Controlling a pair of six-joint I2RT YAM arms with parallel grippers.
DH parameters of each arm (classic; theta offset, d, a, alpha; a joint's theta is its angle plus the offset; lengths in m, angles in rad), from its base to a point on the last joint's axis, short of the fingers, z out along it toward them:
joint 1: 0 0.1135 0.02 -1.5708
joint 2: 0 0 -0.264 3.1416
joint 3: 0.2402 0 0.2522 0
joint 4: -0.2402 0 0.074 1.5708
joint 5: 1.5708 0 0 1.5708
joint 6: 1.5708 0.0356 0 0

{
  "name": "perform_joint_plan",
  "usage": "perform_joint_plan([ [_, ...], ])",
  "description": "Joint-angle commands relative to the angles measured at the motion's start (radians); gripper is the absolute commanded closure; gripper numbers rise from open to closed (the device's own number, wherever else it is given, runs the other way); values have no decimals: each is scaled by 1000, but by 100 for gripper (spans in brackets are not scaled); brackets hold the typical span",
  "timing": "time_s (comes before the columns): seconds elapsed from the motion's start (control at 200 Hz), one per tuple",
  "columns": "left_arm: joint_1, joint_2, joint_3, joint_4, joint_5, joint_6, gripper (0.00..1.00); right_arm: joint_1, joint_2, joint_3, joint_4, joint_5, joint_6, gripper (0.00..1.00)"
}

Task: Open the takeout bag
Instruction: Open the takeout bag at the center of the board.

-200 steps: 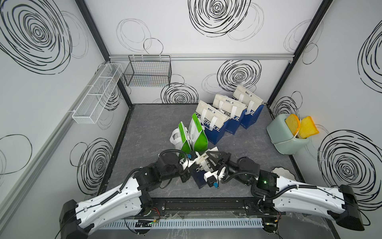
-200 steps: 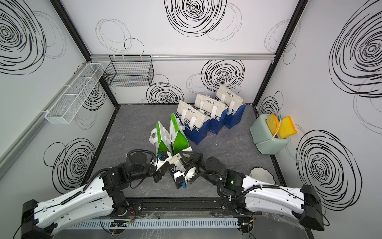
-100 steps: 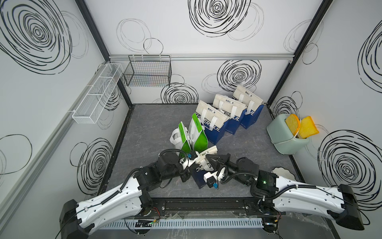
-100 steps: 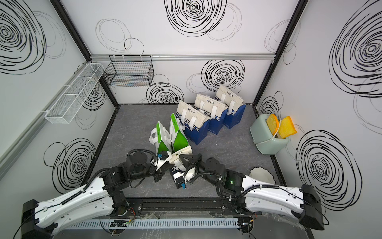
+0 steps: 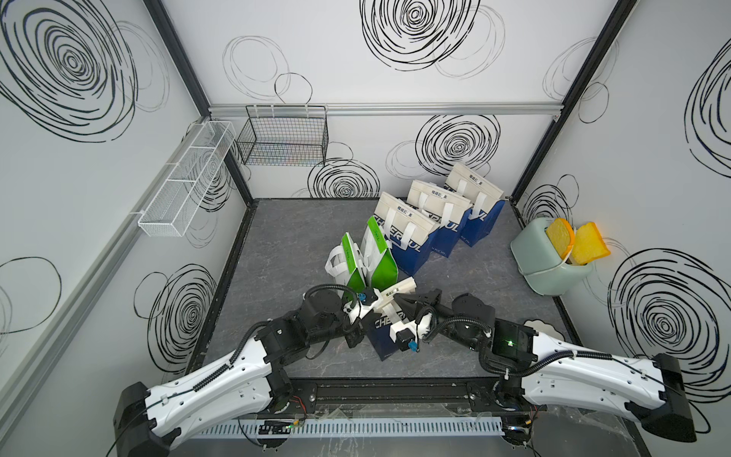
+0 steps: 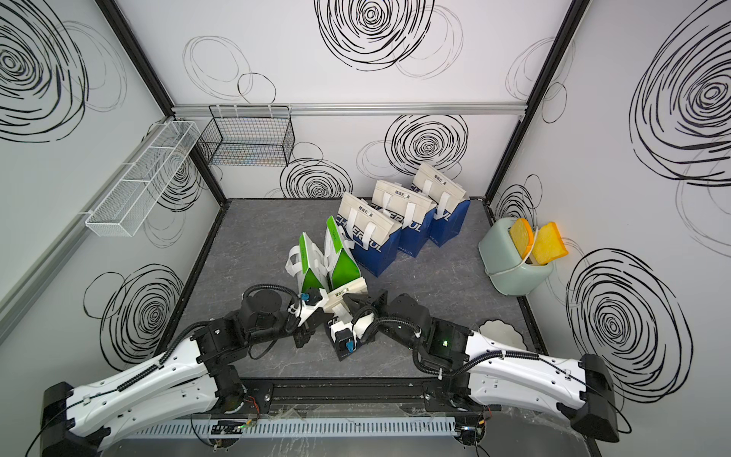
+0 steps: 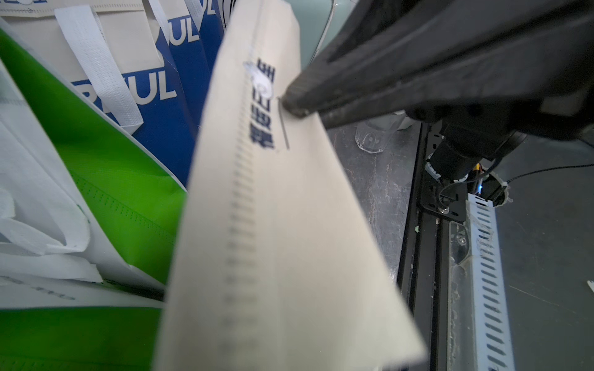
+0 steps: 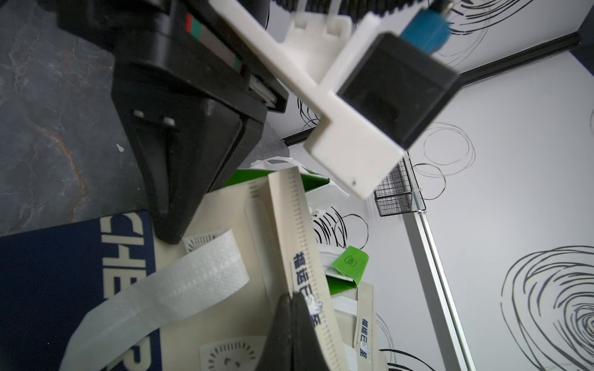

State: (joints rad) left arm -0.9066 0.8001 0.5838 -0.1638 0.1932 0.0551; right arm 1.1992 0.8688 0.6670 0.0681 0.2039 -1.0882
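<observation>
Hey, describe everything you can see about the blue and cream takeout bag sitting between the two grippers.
The takeout bag is a soft nonwoven-looking tote: navy body with pale block lettering, cream top flap with a stitched edge and small dark characters, white textured handle looping loose. It stands on the gray tabletop. The right gripper is shut on the flap; the left gripper is shut on its cream upper panel.
</observation>
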Motion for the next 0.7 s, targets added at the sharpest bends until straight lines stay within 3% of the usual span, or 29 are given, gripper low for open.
perform_joint_plan([
  [0.0, 2, 10, 5, -49, 18, -1, 100, -25, 5, 98, -36, -74, 101, 100],
  [0.42, 0, 8, 5, -51, 14, -1, 100, -154, 65, 288, -199, -263, 293, 100],
  [0.69, -2, 10, 6, -52, 9, -1, 100, -240, 100, 330, -230, -388, 385, 100],
])
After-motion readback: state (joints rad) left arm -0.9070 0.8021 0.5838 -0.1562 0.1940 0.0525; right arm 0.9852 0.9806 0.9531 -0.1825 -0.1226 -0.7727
